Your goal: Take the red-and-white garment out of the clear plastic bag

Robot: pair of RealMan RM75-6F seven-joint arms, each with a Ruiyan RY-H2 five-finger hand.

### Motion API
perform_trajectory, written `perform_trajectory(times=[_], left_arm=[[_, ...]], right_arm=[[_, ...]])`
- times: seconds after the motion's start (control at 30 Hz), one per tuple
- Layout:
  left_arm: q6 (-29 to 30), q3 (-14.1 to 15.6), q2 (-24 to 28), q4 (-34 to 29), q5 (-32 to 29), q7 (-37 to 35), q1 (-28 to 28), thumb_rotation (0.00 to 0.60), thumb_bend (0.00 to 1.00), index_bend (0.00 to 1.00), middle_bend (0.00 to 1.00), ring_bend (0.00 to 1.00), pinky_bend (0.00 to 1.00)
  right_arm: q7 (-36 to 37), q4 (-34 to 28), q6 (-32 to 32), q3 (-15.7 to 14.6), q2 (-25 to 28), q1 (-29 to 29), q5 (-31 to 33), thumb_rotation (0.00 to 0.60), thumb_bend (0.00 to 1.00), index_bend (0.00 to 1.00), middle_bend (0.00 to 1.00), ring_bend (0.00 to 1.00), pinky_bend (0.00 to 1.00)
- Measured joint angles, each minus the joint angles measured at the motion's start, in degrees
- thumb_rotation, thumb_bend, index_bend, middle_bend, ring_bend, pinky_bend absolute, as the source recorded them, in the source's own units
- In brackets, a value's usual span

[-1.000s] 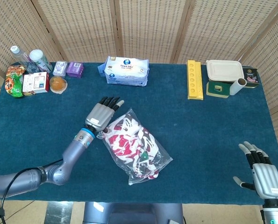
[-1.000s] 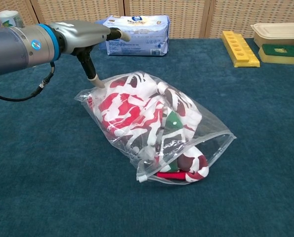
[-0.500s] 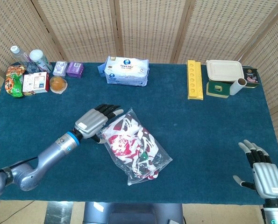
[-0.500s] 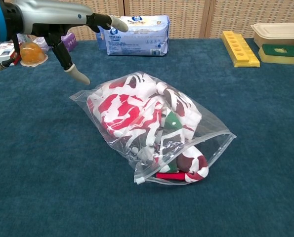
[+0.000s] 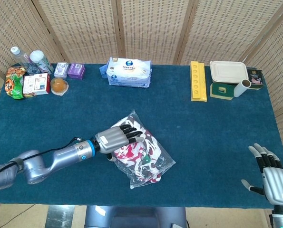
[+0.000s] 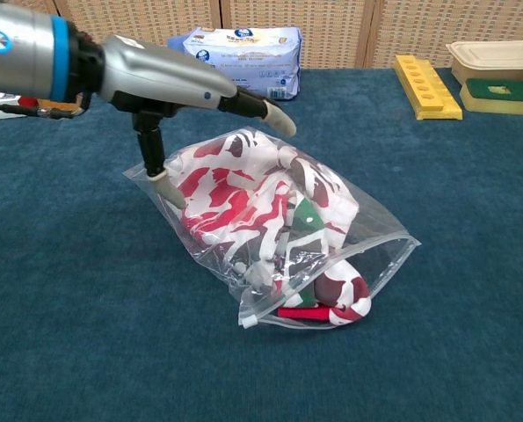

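The clear plastic bag (image 5: 156,160) (image 6: 377,230) lies at the middle of the blue table with the red-and-white garment (image 5: 131,151) (image 6: 228,199) bunched inside. Its open mouth (image 6: 331,303) faces the front right, where a red-and-white striped end shows. My left hand (image 5: 116,137) (image 6: 169,81) hovers flat over the bag's closed back-left end. Its fingers (image 6: 265,112) stretch out above the garment, and the thumb (image 6: 160,180) points down above the bag's left edge. It holds nothing. My right hand (image 5: 275,179) hovers open at the table's front right corner, far from the bag.
Along the back edge stand a wipes pack (image 5: 129,72) (image 6: 241,49), a yellow tray (image 5: 198,80) (image 6: 426,84), and a white lidded box (image 5: 228,71) behind a green sponge (image 6: 500,94). Bottles and snack packs (image 5: 28,78) crowd the back left corner.
My left arm swung to the right. The hand went from beside the bag's back-left corner to above it, thumb now above the bag's edge. The right hand barely moved.
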Motion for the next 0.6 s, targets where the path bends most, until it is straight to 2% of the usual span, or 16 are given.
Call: perform_trajectory(times=[0.27, 0.6], left_arm=[[-5.69, 0.34, -5.27, 6.20, -0.71, -3.35, -8.36, 0.600, 0.00, 0.00, 0.00, 0.00, 0.07], [-12.90, 0.68, -11.65, 12.89, -3.89, -4.98, -16.03, 0.599, 0.00, 0.00, 0.00, 0.00, 0.07]], right_arm=[[0.89, 0.44, 1.17, 0.30, 0.31, -0.83, 0.54, 0.600, 0.19, 0.13, 0.09, 0.11, 0.11], [1.91, 0.83, 2.10, 0.57, 0.38, -1.78, 1.39, 0.600, 0.19, 0.13, 0.09, 0.12, 0.11]])
